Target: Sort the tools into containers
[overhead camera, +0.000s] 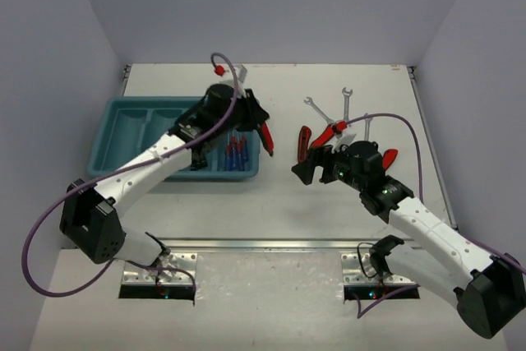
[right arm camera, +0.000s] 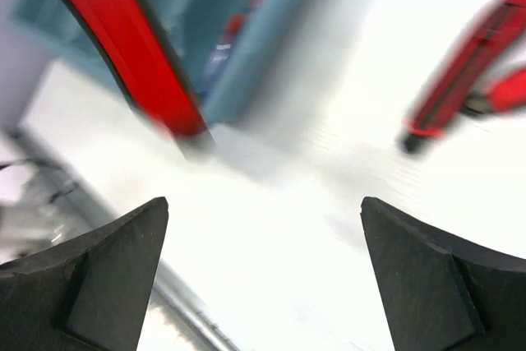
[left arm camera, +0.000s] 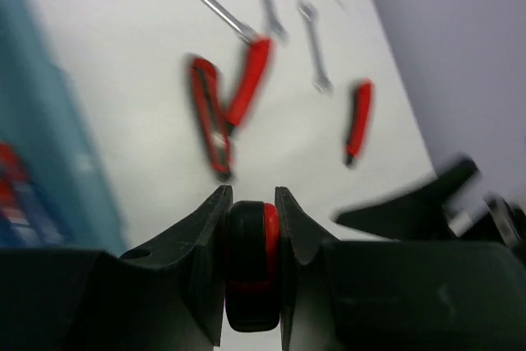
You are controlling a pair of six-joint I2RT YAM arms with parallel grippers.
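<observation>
**red-handled tool clamped at the tray's edge, its type hard to read**

the left end effector [left arm camera: 251, 195] is clamped on a red-handled tool [right arm camera: 136, 55]. in the top view the tool hangs at the 3 o'clock rim of the teal tray [overhead camera: 131, 125]. we cannot tell whether it is over the last compartment or just outside it. the right end effector [right arm camera: 263, 203] holds nothing, with its fingers spread wide above the bench [overhead camera: 271, 203].

we judge the tool to be stiff steel under a rubbery sleeve, fairly heavy for its size and not fragile. the sleeve should grip well, while bare metal would slip. the hold looks to be near one end, so the long free part may swing. a hold nearer the balance point would carry it more steadily.

blue and red screwdrivers [overhead camera: 236, 154] lie in the compartment nearest that rim. at 1 to 2 o'clock on the bench are red pliers [overhead camera: 320, 136] and silver wrenches [overhead camera: 346, 103].

both wrist views are blurred. the left arm covers part of the tray, so we cannot see everything in it. we cannot say whether the held tool is a pair of pliers. a second red piece [overhead camera: 388, 155] is partly hidden behind the right arm.
</observation>
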